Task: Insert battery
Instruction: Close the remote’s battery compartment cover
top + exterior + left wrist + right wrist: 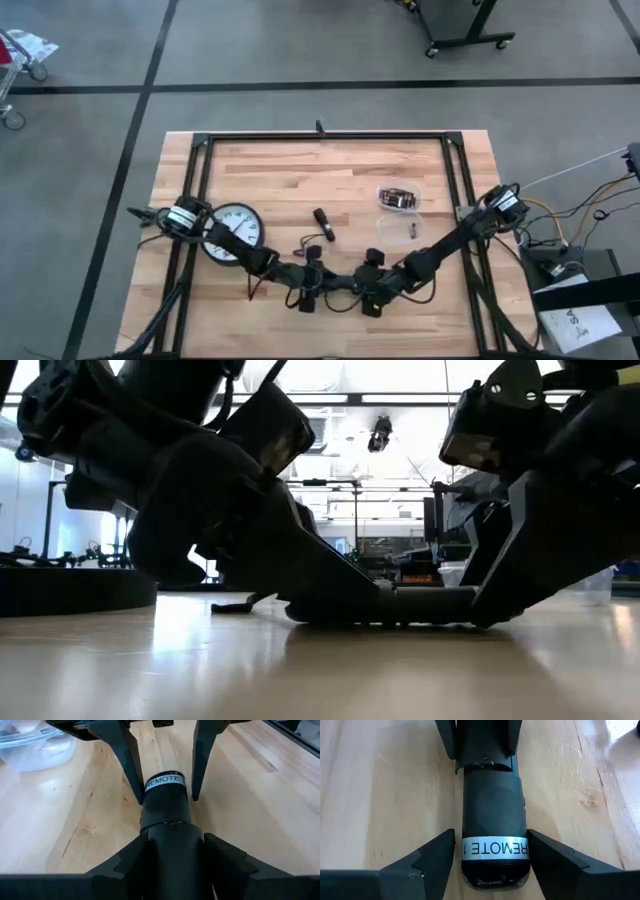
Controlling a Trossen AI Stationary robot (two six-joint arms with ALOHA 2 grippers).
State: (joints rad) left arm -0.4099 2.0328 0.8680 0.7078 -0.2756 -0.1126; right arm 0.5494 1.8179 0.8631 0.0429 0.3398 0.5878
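Observation:
A black remote (341, 287) with a white "REMOTE" label lies along the table's near middle, between my two grippers. My left gripper (312, 285) is shut on its unlabelled end, and my right gripper (372, 290) is shut on its labelled end (494, 848). The low view shows the remote (425, 603) low against the table top. A small dark part (322, 222) lies on the wood farther back. A clear tub (397, 198) holds small items at the back right; whether they are batteries, I cannot tell. My left gripper pinches the remote's unlabelled end (172, 832) between its two fingers, one on each long side. The fingers come level from the table's left and lie along the remote. My right gripper pinches the labelled end (494, 865) between its two fingers, one on each long side. Its fingers come level from the table's right, along the remote. The remote stays level, low on the table.
A round white wall clock (236, 234) lies at the left, under my left arm. A small loose item (412, 231) lies near the tub. A black frame (320, 137) runs round the table's edges. Bare wood lies in the far middle.

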